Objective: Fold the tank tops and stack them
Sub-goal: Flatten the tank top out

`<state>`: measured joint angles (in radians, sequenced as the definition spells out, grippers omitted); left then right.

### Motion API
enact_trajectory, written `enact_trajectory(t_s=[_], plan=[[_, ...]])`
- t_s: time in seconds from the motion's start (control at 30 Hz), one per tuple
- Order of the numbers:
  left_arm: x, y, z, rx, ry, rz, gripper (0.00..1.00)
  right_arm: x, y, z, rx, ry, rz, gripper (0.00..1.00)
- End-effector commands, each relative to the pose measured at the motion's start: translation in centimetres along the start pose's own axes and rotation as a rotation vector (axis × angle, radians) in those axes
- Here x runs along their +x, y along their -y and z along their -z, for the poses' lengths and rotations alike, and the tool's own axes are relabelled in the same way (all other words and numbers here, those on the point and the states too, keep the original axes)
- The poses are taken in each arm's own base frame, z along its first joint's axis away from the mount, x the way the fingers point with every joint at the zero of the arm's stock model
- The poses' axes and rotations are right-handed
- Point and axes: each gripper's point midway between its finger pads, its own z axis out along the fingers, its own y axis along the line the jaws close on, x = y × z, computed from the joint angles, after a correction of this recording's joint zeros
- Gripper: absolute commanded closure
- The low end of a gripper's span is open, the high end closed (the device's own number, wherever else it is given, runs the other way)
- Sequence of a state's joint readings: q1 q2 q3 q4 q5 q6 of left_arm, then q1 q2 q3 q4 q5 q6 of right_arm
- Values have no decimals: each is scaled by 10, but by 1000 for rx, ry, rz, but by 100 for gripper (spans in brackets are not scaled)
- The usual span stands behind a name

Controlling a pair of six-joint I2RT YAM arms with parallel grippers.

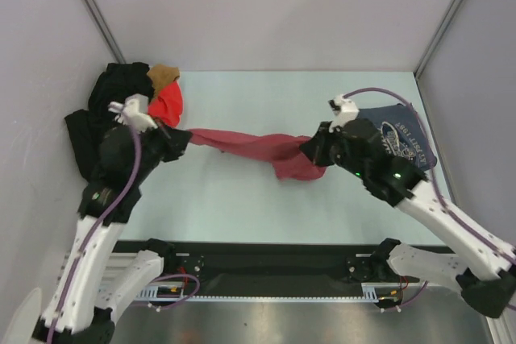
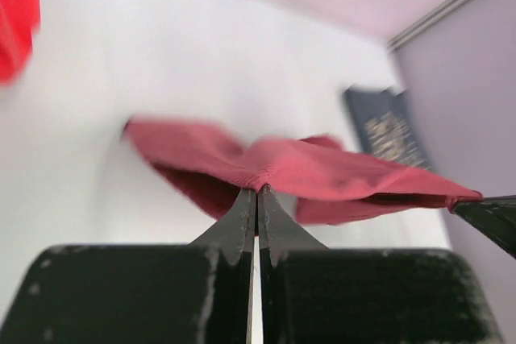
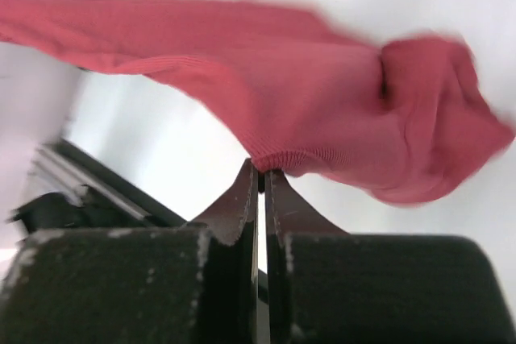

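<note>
- The maroon tank top is pulled out into a long band across the middle of the table, running left to right between the two arms.
- Its left end is a narrow, twisted strip; its right end is wider and bunched into a loose lump that sags toward the near side.
- The left gripper is clenched on the left end, jaws pressed tight together with the maroon edge pinched at the tips.
- The right gripper is also clamped down, its tips biting the ribbed hem right where the cloth bunches up.
- From the right wrist the fabric looks ribbed, and the folded lump hangs off to the side of the fingers.
- Whether the lowest fold touches the table, I cannot tell.
- The blue-grey tank top lies flat at the far right, partly under the right arm, pale printed graphic facing up, apart from the maroon one.
- Over in the far left corner, a bright orange-red garment sits against a heap of black clothes, just behind the left gripper.
</note>
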<state>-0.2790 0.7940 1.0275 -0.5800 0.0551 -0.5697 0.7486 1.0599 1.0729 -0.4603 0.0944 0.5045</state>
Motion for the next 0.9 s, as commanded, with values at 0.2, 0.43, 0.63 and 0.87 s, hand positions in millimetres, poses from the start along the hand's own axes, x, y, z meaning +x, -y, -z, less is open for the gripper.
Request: enact_trajectory(t_s=[0.2,0.43,0.63,0.87], plan=[[-75,66,176,266,360,-77,100,-57,-71,174,-408,194,129,100],[-85,62,174,213,368,-49,100,-74,-72,185,-343,156,119,100],[-63,25,68,52,255,14,100,-74,-28,88,-62,47,108,100],[1,-46,-67,-144,151,128,100,-52,76,-55,-141,-116,-156,100]])
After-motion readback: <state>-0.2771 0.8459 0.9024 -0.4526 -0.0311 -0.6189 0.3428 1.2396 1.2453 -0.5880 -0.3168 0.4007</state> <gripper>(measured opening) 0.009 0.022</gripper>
